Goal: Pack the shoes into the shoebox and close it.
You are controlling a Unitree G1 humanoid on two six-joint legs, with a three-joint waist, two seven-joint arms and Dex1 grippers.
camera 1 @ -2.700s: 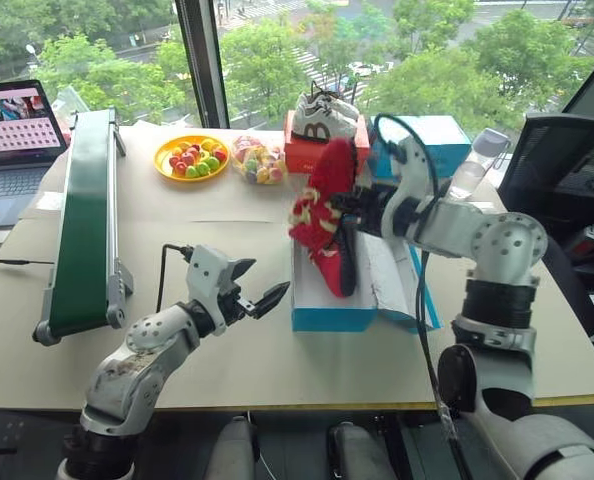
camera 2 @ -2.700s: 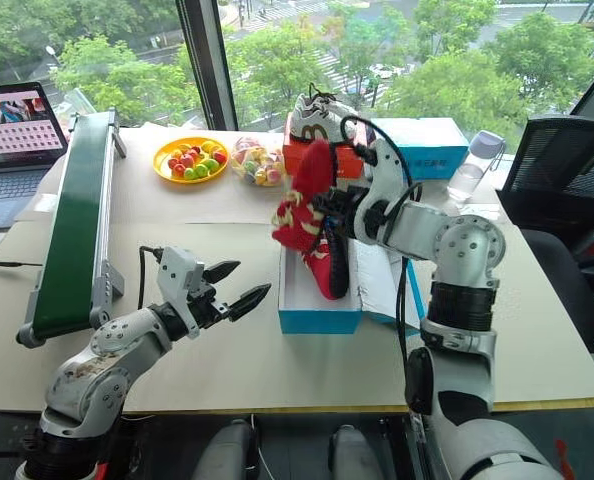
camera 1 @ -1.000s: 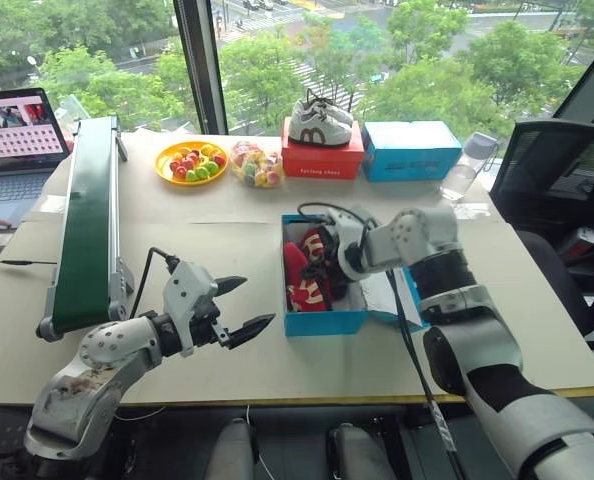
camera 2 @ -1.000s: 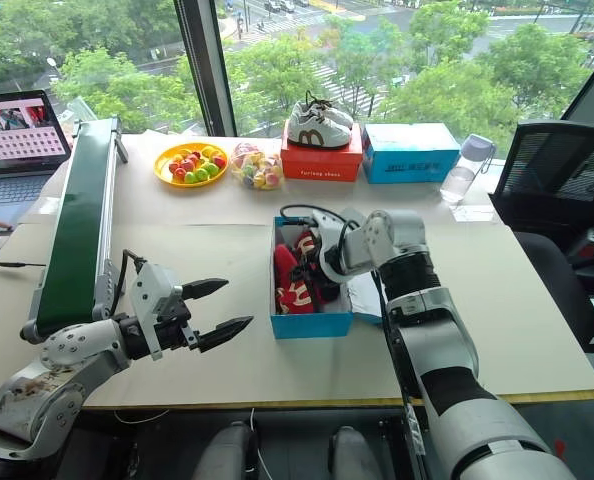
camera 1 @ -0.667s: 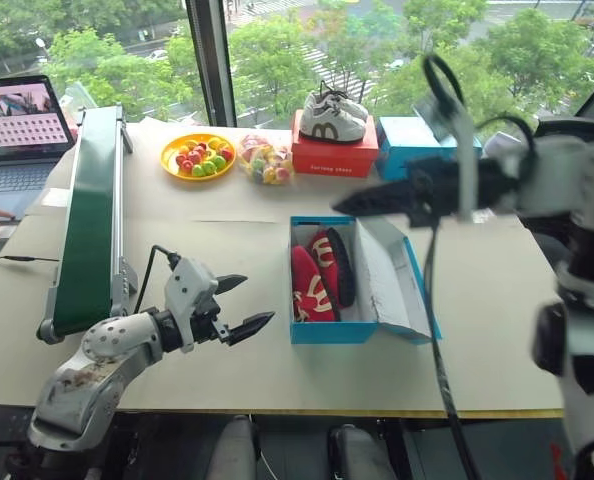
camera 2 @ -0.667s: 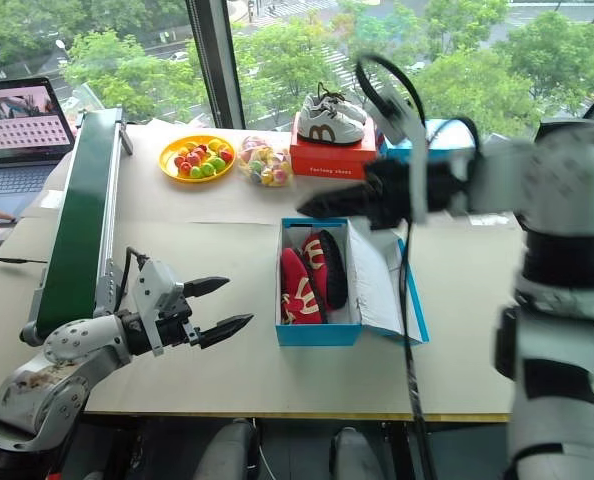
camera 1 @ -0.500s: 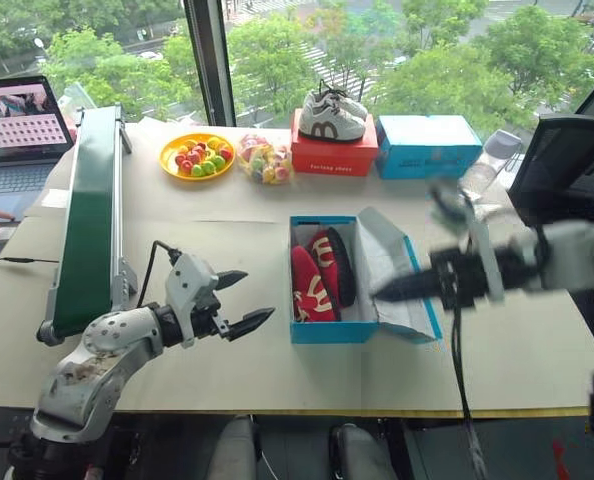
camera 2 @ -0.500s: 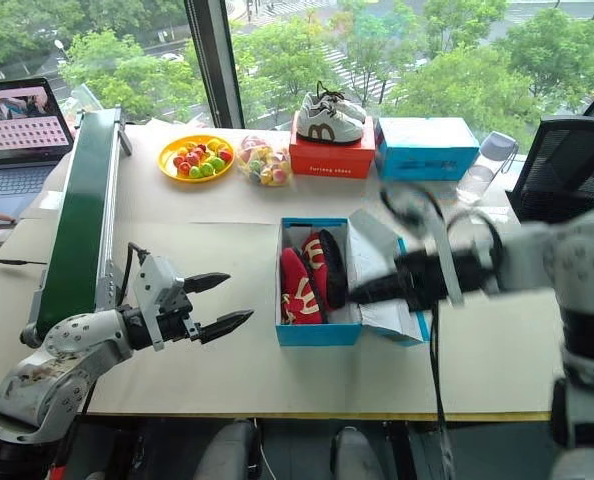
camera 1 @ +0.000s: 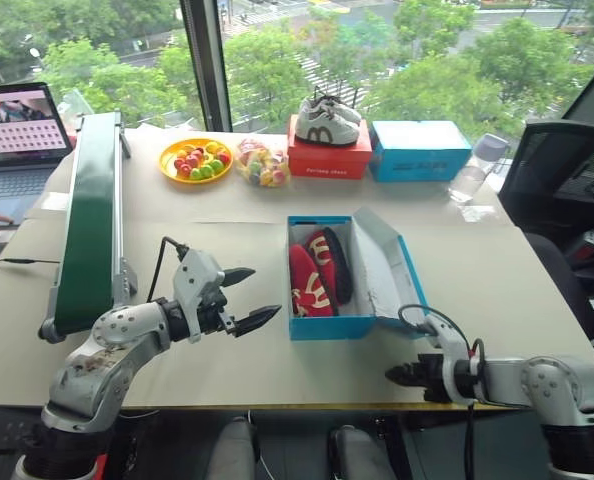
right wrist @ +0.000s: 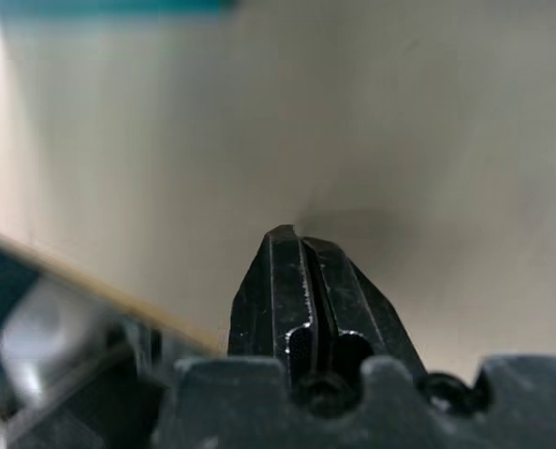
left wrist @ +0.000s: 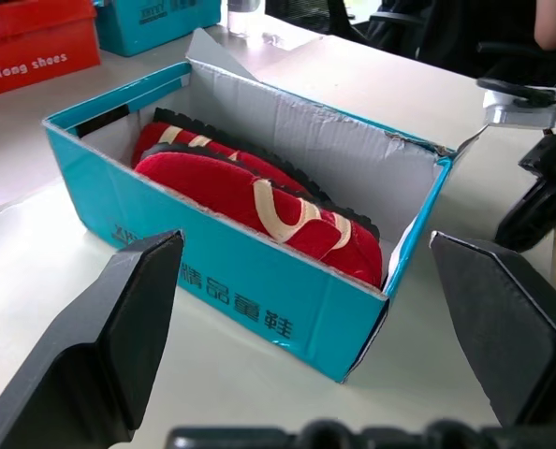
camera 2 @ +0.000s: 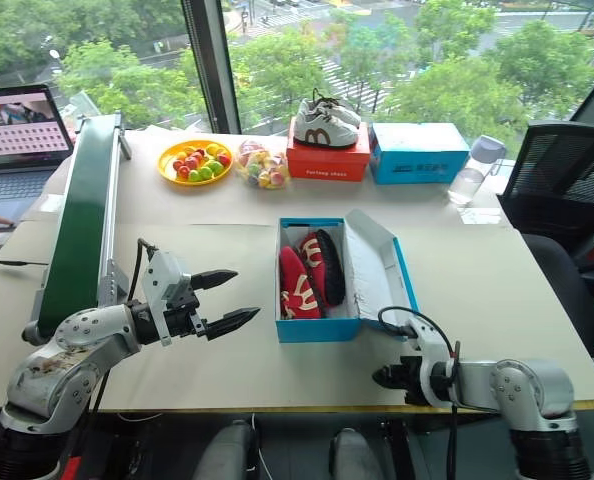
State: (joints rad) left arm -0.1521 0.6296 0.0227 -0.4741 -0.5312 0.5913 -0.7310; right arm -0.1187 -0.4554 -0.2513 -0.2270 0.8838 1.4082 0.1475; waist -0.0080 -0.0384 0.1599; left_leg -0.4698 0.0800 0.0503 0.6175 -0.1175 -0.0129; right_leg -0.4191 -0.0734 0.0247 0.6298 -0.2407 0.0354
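Both small red fabric shoes [camera 1: 315,275] lie inside the bright blue cardboard shoebox [camera 1: 327,322], its hinged lid [camera 1: 379,268] open toward the table's right edge. The right gripper [camera 1: 395,375], pinched shut and empty at the table's front edge, sits nearer that lid. The left gripper [camera 1: 249,297] is spread wide, empty, left of the box.

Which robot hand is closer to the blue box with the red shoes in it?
Left, narrowly. The left gripper hovers open just off the shoebox on its left side. The right gripper is shut and empty, low by the table's near edge, in front of the box's open lid.

"furlong shoes" on red box [left wrist: 35,42]
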